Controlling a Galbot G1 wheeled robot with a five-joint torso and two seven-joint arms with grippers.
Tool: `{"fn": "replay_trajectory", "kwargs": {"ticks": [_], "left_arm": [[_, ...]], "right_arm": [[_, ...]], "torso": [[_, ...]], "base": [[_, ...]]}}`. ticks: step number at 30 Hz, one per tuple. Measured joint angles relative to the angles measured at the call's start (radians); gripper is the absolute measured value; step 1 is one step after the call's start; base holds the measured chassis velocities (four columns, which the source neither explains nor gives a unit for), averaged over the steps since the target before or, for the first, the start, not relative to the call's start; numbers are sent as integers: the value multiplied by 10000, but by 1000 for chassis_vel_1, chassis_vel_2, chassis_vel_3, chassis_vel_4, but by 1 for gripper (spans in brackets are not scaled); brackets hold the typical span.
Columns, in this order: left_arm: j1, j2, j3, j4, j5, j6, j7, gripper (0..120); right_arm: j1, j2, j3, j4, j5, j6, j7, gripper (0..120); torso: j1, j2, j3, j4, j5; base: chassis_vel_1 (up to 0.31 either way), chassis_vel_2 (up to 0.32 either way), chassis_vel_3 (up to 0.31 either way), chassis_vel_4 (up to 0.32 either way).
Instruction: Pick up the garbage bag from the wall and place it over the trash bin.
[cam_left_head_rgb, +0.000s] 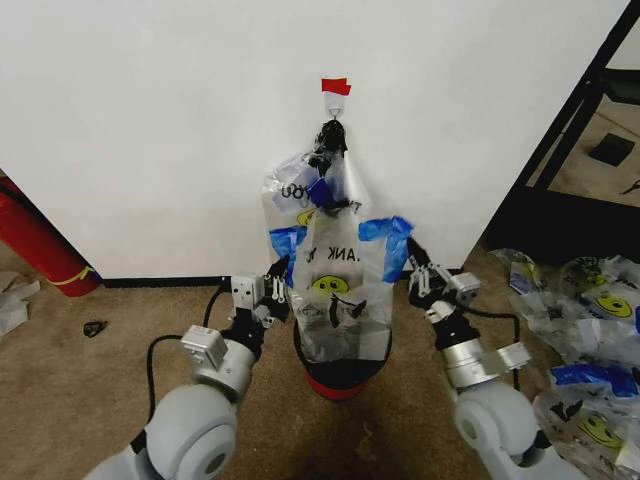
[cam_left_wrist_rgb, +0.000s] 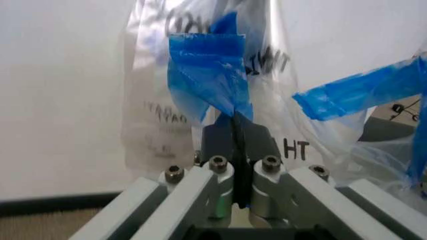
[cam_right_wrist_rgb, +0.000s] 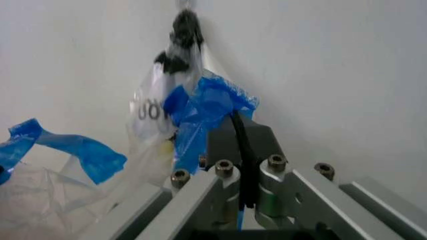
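- garbage bag (cam_left_head_rgb: 335, 300) held stretched between both arms, in front of the wall (cam_left_head_rgb: 150, 130); it hangs directly above the trash bin (cam_left_head_rgb: 340, 378), lower part reaching the bin's rim; smiley print and dark lettering face the head camera
- left pincer (cam_left_head_rgb: 281, 272) clamped on the bag's blue handle patch on the left side; left wrist view shows the fingers (cam_left_wrist_rgb: 220, 137) closed flat together with blue film pinched between them (cam_left_wrist_rgb: 207, 75)
- right pincer (cam_left_head_rgb: 412, 268) clamped on the opposite blue patch; right wrist view shows the fingers (cam_right_wrist_rgb: 257, 142) shut on blue plastic (cam_right_wrist_rgb: 200, 107)
- both pincers at about the same height, either side of the bag, just above the bin
- bin sits on the carpet floor close to the wall's black baseboard; red base visible under the mesh; whether the bag mouth is already around the rim is hard to tell, bag blocks that view
- thick bunch of like bags (cam_left_head_rgb: 318, 180) with a black top hangs on the small hook (cam_left_head_rgb: 334, 103) under the red tape strip (cam_left_head_rgb: 336, 87), just behind and above the held bag
- long red cylinder (cam_left_head_rgb: 35, 240) leans at the wall on the left; heap of smiley-print bags (cam_left_head_rgb: 585, 340) on the floor at right
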Motion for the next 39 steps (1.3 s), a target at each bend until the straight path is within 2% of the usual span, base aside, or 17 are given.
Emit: {"fn": "replay_trajectory", "kwargs": {"ticks": [7,16,29,35,39], "left_arm": [[536,-263,73,536,574,-423,-70,0],[1479,-449,245,604,1094,-502,-189,0],[3058,-458,673,115,1900,-482,-355,0],[3465,-416,765,-241,1920,-392,-437,0],[3238,-485,784,-209,1911,-349,-460,0]], "right_arm": [[-446,364,-258,-535,-438,427,-18,0],[-1000,447,-201,-597,-869,541,166,0],[-3264,244,371,328,-1270,705,239,0],[-3844,223,568,804,-1243,737,286,0],[-3718,273,554,947,-1217,637,388,0]], "torso": [[0,0,0,0,1],[0,0,0,1,1],[-1,2,-2,0,1],[-1,3,-1,0,1],[-1,2,-1,2,1]], "base": [[0,0,0,0],[0,0,0,0],[0,0,0,0],[0,0,0,0],[0,0,0,0]]}}
